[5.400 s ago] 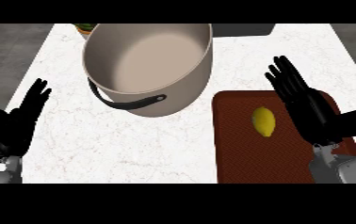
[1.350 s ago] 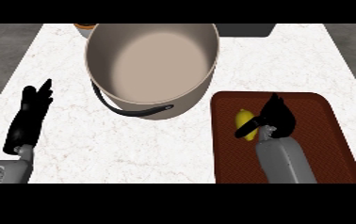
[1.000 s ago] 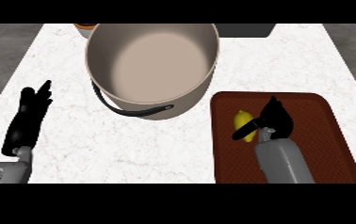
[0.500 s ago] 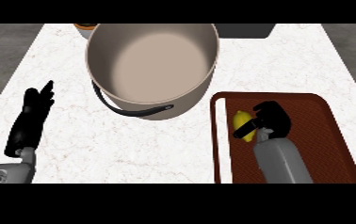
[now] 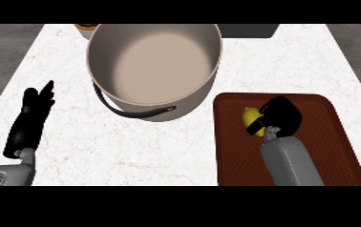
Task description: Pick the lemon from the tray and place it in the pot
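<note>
A white marble table (image 5: 282, 64) carries a large beige pot (image 5: 152, 68) with a dark handle, and to its right a brown tray (image 5: 233, 149). The right hand (image 5: 281, 116) curls around the lemon (image 5: 251, 121) on the tray. The left hand (image 5: 32, 118) rests open at the left edge. The grasp seems under way; next comes lifting toward the pot.

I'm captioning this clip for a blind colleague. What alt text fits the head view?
The robot's right hand curls over a yellow lemon on a dark red tray at the right of a white marble counter. A large beige pot with a black handle stands to the tray's upper left, and the left hand rests open near the left edge.
</note>
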You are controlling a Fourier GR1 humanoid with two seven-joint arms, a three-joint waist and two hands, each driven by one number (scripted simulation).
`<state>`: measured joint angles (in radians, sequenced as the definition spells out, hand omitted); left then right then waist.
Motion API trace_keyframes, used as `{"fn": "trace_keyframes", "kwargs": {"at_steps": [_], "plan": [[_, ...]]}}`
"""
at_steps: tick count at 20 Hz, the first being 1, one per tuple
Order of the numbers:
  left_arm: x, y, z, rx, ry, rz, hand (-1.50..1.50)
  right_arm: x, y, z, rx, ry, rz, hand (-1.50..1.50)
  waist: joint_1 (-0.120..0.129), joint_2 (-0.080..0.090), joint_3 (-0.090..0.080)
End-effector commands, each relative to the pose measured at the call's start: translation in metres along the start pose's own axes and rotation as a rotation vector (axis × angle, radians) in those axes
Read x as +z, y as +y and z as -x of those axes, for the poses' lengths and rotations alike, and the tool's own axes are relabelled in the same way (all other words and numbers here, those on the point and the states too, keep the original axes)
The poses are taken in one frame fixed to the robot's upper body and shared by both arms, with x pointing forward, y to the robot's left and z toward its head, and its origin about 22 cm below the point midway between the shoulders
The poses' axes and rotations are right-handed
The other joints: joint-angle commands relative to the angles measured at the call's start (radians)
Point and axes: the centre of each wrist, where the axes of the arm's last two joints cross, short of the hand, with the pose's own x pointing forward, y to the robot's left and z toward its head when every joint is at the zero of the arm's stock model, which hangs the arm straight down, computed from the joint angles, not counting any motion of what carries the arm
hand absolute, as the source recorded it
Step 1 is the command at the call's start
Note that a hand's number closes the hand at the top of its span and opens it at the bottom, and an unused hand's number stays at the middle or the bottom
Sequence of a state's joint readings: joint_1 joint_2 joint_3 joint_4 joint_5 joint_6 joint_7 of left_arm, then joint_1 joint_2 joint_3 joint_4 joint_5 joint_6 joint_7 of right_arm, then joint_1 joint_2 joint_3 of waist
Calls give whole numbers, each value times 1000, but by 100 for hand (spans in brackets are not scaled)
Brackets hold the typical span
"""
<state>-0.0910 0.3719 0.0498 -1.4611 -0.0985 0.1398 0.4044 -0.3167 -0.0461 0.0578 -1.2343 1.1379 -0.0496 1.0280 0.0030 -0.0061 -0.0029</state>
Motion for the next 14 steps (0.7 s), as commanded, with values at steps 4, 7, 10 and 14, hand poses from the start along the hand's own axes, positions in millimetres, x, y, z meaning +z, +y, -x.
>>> {"fn": "trace_keyframes", "kwargs": {"at_steps": [4, 7, 10, 14], "plan": [[5, 21, 1, 9, -6, -26, 0, 29, -12, 5, 116, -236, 33, 150, -3, 1, 2], [1, 5, 7, -1, 13, -13, 0, 35, -18, 9, 184, -526, -47, 150, -11, 0, 2], [4, 10, 12, 11, 14, -16, 0, 38, -37, 40, 208, -544, 83, 150, -13, 1, 2], [2, 7, 7, 8, 6, -27, 0, 70, -87, 30, 37, -603, 216, 150, -15, 0, 2]]}}
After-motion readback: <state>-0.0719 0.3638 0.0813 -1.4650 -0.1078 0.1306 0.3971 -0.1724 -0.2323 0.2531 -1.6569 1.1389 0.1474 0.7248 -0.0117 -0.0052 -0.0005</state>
